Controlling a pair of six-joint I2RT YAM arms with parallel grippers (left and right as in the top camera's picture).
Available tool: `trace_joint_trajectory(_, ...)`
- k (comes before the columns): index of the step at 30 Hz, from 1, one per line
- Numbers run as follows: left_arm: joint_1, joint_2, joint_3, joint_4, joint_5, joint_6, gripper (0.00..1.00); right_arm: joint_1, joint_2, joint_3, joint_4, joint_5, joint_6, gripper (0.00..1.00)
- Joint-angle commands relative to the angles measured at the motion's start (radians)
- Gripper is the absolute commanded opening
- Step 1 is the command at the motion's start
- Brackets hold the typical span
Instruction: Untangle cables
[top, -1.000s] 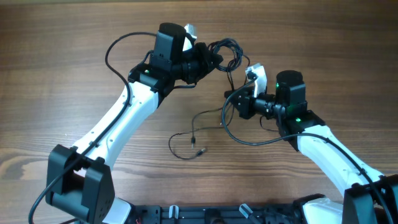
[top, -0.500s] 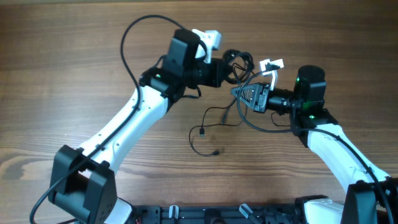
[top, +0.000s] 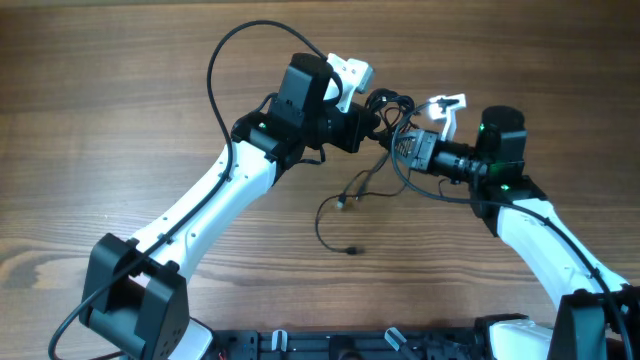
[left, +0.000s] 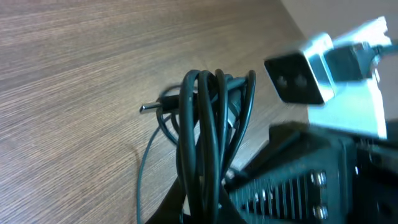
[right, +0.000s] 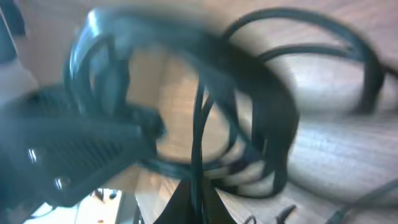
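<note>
On the wooden table (top: 120, 80), at the near left: base of the left arm (top: 215, 200), white links slanting up and rightward toward the far middle. At its tip, the left gripper (top: 372, 115), jaws closed on the cables (top: 388, 103), a small dark bunch lifted above the table at the far middle, right between the two grippers.

In the left wrist view, the same cables (left: 208, 118): several upright loops packed side by side, pinched at the bottom between the closed fingers (left: 186, 205). One small plug (left: 148, 107) pokes out leftward from the loops, above the wood.

Below the bunch in the overhead view, loose strands trailing toward the near side. One short strand ends in a hanging plug (top: 343, 203). Another curves in a wide arc to a second plug (top: 351, 250) on the table.

Just right of the bunch, the right gripper (top: 402, 148), pointing left, jaws likewise closed, pinched on a strand of the cables, close to the left gripper.

Right wrist view badly blurred: dark loops (right: 249, 106) across the frame, one thin strand dropping straight into the closed fingers (right: 183, 202) at the bottom edge.

Farther right, the right arm (top: 540, 240), running back to the near right corner.
</note>
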Motion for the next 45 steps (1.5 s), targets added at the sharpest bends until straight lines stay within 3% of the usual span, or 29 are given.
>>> trace_joint_trajectory(1, -0.031, -0.028, 0.006, -0.019, 0.124, 0.139, 0.04, -0.012, 0.006, 0.0, 0.075, 0.047, 0.092, 0.04)
trace_joint_trajectory(6, -0.07, -0.028, 0.006, -0.064, 0.13, 0.179, 0.04, -0.011, 0.006, 0.0, 0.139, 0.081, 0.164, 0.04)
trace_joint_trajectory(10, -0.075, -0.028, 0.006, -0.011, 0.204, 0.1, 0.04, -0.008, 0.006, 0.0, 0.124, 0.132, 0.153, 0.07)
trace_joint_trajectory(12, -0.064, -0.028, 0.006, 0.023, 0.205, 0.022, 0.04, -0.013, 0.006, 0.0, 0.128, 0.13, 0.13, 0.26)
trace_joint_trajectory(13, -0.052, -0.028, 0.006, 0.028, 0.204, -0.017, 0.04, -0.018, 0.005, 0.0, 0.128, 0.12, 0.13, 0.45)
trace_joint_trajectory(16, 0.0, -0.028, 0.006, 0.022, 0.205, -0.124, 0.04, -0.039, 0.005, 0.0, 0.129, 0.04, 0.131, 0.65)
trace_joint_trajectory(21, 0.117, -0.028, 0.006, 0.02, 0.205, -0.332, 0.04, -0.119, 0.005, 0.0, 0.127, -0.118, 0.129, 0.86)
trace_joint_trajectory(26, 0.2, -0.028, 0.006, 0.02, 0.205, -0.511, 0.04, -0.181, 0.006, 0.0, 0.109, -0.138, 0.121, 0.93)
trace_joint_trajectory(31, 0.232, -0.028, 0.006, 0.021, 0.185, -0.755, 0.04, -0.182, 0.006, 0.0, -0.054, -0.021, 0.13, 1.0)
trace_joint_trajectory(34, 0.231, -0.028, 0.006, 0.028, 0.15, -0.981, 0.04, -0.151, 0.006, 0.0, -0.187, 0.092, 0.131, 0.99)
trace_joint_trajectory(36, 0.231, -0.028, 0.006, 0.027, 0.15, -1.151, 0.04, -0.132, 0.006, -0.002, -0.211, 0.14, 0.134, 0.93)
trace_joint_trajectory(45, 0.23, -0.028, 0.006, 0.027, 0.222, -1.526, 0.04, -0.097, 0.014, -0.002, -0.214, 0.269, 0.359, 0.91)
